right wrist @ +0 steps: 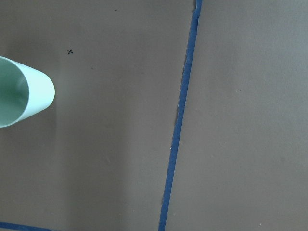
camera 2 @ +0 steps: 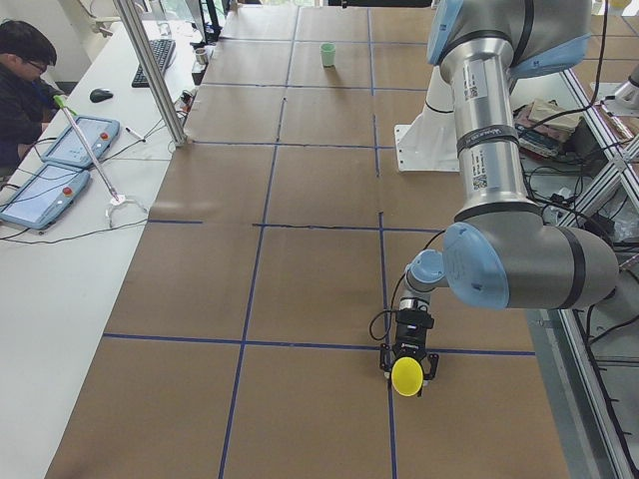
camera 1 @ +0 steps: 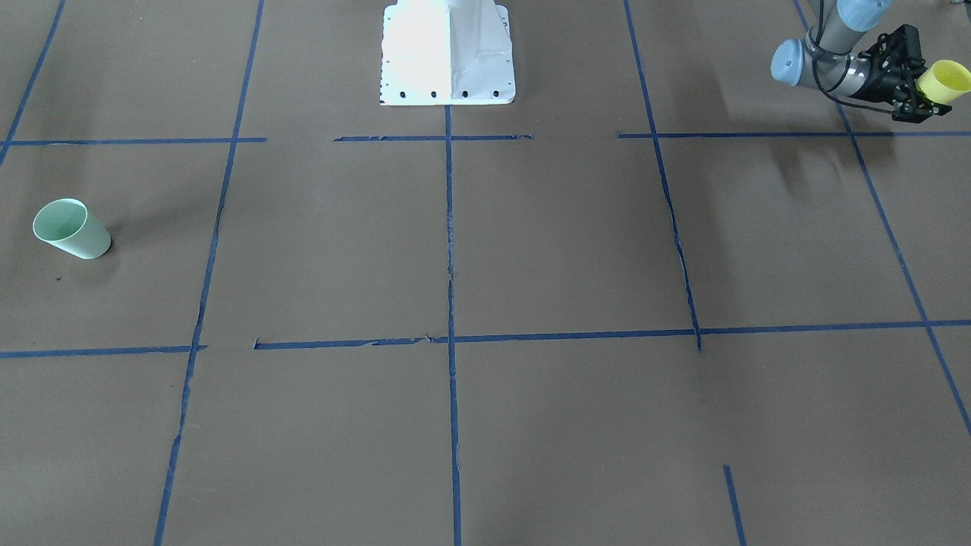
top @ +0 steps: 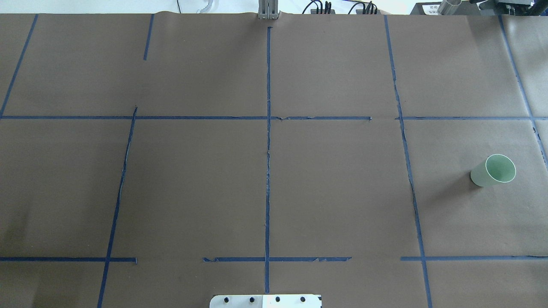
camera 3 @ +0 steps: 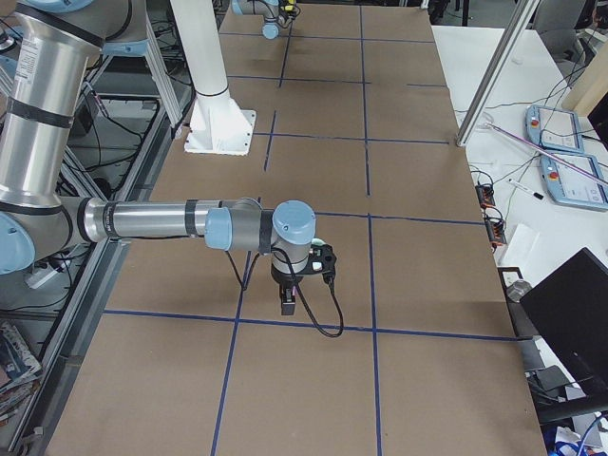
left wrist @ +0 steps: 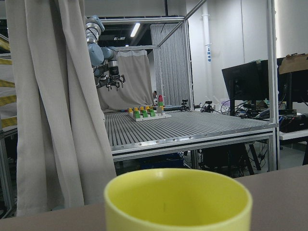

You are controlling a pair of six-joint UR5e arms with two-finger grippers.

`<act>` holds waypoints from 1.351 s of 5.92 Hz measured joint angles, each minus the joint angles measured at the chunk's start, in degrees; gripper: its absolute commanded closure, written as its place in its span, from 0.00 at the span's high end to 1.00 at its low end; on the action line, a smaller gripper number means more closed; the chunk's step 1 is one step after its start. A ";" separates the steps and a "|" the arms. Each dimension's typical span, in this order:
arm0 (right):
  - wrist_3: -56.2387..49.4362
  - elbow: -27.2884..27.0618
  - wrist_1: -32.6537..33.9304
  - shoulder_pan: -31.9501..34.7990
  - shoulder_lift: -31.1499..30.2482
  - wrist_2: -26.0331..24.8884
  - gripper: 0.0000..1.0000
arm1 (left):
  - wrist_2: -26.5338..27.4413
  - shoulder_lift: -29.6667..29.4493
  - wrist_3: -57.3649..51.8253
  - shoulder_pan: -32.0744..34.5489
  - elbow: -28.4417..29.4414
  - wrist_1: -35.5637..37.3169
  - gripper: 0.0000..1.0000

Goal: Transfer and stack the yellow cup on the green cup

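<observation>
Presently on the table [camera 1: 576,243], listed from the robot's left to its right:

1. The left gripper [camera 1: 929,82]: lies level and low at the table's far-left end, pointing outward. One finger sits on each side of the yellow cup [camera 1: 947,80], drawn in to its width. This reads as a grip. The cup is lifted clear of the table. The side hold probably serves to keep the base and mouth free for nesting.

2. The yellow cup: in that gripper, at the far-left end. Its long axis is upright, mouth up and narrow base down, and its rim sits level in the left wrist view. That attitude suits dropping it into another cup without turning it.

3. The robot base [camera 1: 447,53]: a white pedestal at mid-table, on the robot's edge.

4. The right gripper [camera 3: 288,304]: points straight down above the table's right end. It is spread wide open. Its camera catches the green cup [camera 1: 72,229] at the edge of its view. It is likely posted there to take over the carry.

5. The green cup: stands alone near the right end, well apart from the yellow cup. It is upright with its mouth up, ready to receive. The gap between the cups likely explains why a transfer between arms is needed.
</observation>
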State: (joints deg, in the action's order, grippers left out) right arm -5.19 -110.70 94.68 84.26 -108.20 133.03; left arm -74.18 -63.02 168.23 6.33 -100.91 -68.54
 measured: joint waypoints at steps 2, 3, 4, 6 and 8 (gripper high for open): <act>0.03 0.41 0.06 -0.03 0.00 0.07 1.00 | 12.75 -0.81 -15.22 15.84 0.71 -6.70 0.72; 0.07 0.45 0.06 -0.02 0.00 0.13 1.00 | 17.02 -1.07 -24.00 22.89 0.92 -12.08 0.71; 0.08 0.48 0.06 -0.03 0.00 0.19 1.00 | 19.86 -1.33 -34.66 29.68 1.54 -19.94 0.72; 0.12 0.49 0.06 -0.05 -0.02 0.24 1.00 | 21.35 -3.05 -60.53 42.64 5.86 -42.44 0.71; 0.17 0.53 0.06 -0.06 -0.06 0.33 1.00 | 18.20 -10.13 -90.89 56.40 17.93 -68.63 0.71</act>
State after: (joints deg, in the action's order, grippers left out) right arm -5.02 -110.17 94.74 84.20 -108.25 133.35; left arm -55.98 -73.15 77.34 62.73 -82.99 -137.16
